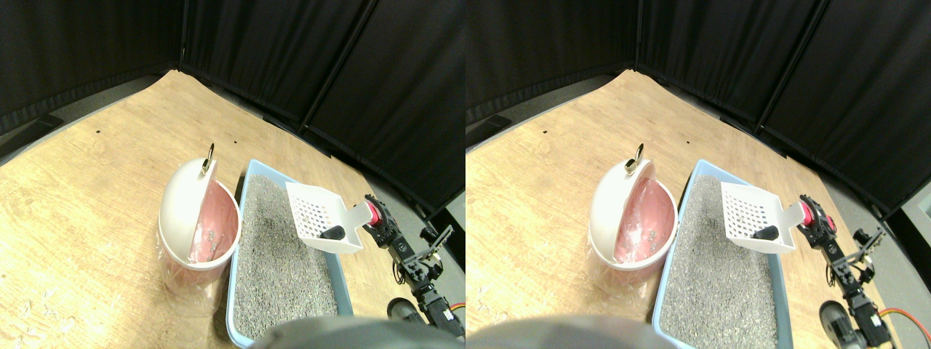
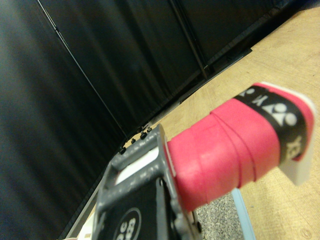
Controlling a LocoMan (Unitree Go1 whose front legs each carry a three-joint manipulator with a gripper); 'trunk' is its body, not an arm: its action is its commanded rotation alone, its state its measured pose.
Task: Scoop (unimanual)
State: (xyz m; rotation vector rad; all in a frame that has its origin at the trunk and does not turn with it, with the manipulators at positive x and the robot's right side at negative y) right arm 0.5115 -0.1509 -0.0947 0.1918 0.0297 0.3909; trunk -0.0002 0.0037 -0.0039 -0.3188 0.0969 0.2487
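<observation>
While my right gripper (image 1: pixel 372 216) is clenching the scoop (image 1: pixel 320 217) over the litter tray (image 1: pixel 236 291), I'm judging the dark lump (image 1: pixel 334 233) needs carrying to the bin (image 1: pixel 198 218).

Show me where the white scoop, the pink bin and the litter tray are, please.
White slotted scoop (image 1: pixel 314 211): stereo pair view, on its perforated blade.
Pink bin (image 1: pixel 218 218): stereo pair view, on its pink inner wall, beside the white swing lid.
Blue litter tray (image 1: pixel 234 280): stereo pair view, on its left rim.
</observation>
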